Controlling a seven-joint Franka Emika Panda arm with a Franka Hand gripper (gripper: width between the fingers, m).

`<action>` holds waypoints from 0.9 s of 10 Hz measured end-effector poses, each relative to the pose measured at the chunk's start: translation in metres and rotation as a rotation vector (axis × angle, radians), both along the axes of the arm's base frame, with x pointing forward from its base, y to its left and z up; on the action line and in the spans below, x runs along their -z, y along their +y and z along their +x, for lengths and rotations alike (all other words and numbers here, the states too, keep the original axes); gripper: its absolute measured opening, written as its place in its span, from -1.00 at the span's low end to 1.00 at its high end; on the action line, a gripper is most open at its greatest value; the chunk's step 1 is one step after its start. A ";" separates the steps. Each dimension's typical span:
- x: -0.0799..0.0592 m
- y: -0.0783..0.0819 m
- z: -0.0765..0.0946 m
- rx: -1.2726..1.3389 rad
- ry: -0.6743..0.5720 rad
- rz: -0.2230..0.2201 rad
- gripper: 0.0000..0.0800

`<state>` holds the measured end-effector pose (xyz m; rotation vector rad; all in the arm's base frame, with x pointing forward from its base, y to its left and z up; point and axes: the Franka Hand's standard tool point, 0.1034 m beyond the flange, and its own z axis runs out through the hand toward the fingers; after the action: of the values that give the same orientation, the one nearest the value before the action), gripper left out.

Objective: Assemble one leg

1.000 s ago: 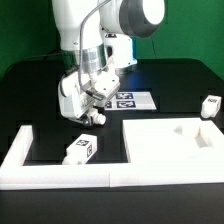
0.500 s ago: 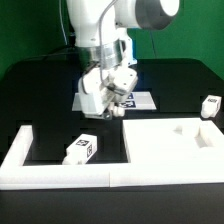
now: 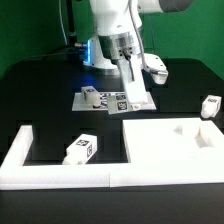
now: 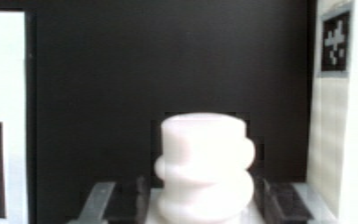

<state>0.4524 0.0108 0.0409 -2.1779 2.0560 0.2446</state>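
You are seeing only the upper part of the leg (image 4: 202, 160) in the wrist view: its lower end is running off the edge of the picture between the fingers (image 4: 119, 200), and no tag is showing on its lobed white surface. In the exterior view its tagged body is sticking out to the left of the white claw (image 3: 136, 92). The claw is clamping the leg from both sides, each finger pressing a flank, the jaws standing only as far apart as the leg is wide. The claw is hanging over the marker board (image 3: 100, 105); whether its tip is touching the board you cannot tell. A white leg is resting on that board to the exterior view's left of the claw. Lower and further to that side a loose leg (image 3: 81, 149) is sitting inside a white raised border (image 3: 20, 148). To the exterior view's right the large panel (image 3: 160, 150) is lying near the claw, and another leg (image 3: 211, 105) is standing well apart from it.
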 end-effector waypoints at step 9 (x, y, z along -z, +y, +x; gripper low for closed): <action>-0.005 0.029 -0.033 -0.842 -0.075 -0.044 -0.29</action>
<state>0.4198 0.0400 0.0460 -2.8908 1.0013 0.1872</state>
